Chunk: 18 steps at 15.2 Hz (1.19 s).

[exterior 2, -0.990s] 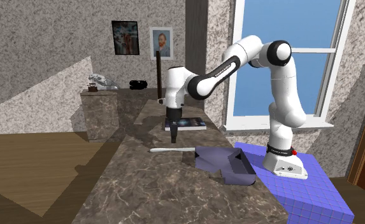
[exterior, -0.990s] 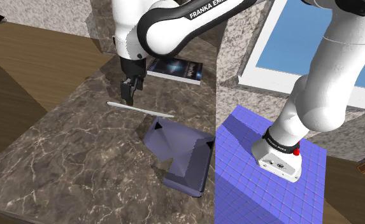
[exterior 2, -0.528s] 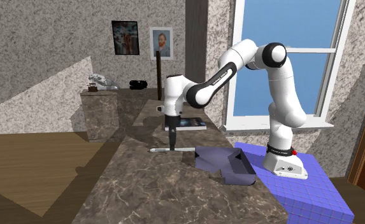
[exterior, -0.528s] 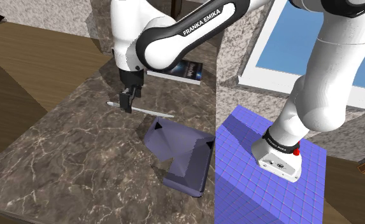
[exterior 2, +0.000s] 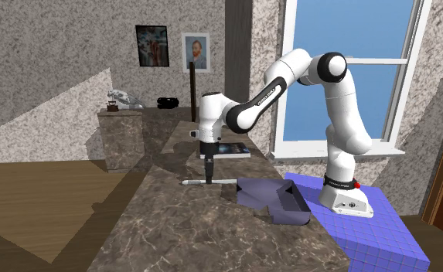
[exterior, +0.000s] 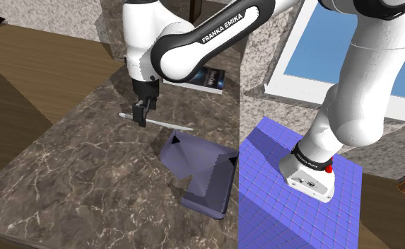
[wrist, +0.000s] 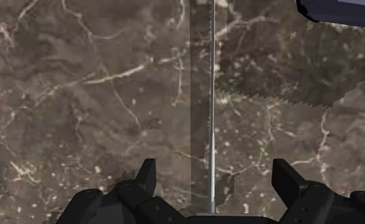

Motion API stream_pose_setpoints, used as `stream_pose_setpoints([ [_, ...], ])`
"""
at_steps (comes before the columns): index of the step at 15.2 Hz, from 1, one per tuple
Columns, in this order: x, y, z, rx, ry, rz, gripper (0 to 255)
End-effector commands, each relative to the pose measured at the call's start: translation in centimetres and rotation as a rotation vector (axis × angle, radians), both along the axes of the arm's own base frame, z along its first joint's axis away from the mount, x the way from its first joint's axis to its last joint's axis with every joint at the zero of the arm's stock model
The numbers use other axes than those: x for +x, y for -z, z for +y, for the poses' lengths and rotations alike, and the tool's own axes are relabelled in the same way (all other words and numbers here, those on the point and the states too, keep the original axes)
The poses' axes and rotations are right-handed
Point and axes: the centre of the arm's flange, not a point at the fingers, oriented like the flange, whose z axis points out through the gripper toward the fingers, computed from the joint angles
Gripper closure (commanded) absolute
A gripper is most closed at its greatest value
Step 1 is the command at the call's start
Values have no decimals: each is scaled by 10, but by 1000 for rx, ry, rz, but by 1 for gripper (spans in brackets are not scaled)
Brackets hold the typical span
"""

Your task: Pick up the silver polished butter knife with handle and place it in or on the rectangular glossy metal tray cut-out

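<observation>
A thin silver butter knife (exterior: 172,125) lies flat on the dark marble counter (exterior: 73,177), pointing toward the shoulder view's right. My gripper (exterior: 143,119) is lowered over the knife's handle half, its tips at counter height. In the wrist view the knife (wrist: 211,95) runs as a narrow line between the two fingers (wrist: 146,179), which stand apart and do not touch it, so the gripper (wrist: 214,181) is open. The grey-violet rectangular tray (exterior: 202,177) sits just beyond the blade end, close to the stand; its corner (wrist: 340,9) shows ahead of the gripper.
A dark book (exterior: 194,76) lies on the counter behind the gripper. The blue checkered stand (exterior: 300,205) borders the tray. In the second exterior view a small marble cabinet (exterior 2: 123,139) with ornaments stands by the wall, and a window (exterior 2: 343,46) is behind the arm.
Over the last second the gripper came down from above the counter to straddle the knife. Since half a second ago it has barely moved. Knife and tray have not shifted.
</observation>
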Motion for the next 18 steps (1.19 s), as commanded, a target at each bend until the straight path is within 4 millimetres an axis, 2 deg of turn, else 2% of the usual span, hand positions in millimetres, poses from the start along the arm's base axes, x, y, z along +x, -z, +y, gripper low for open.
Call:
stream_pose_setpoints([
  [1, 0, 0, 0, 0, 0, 0, 255],
  [10, 0, 0, 0, 0, 0, 0, 255],
  [18, 0, -42, 0, 0, 0, 0, 255],
])
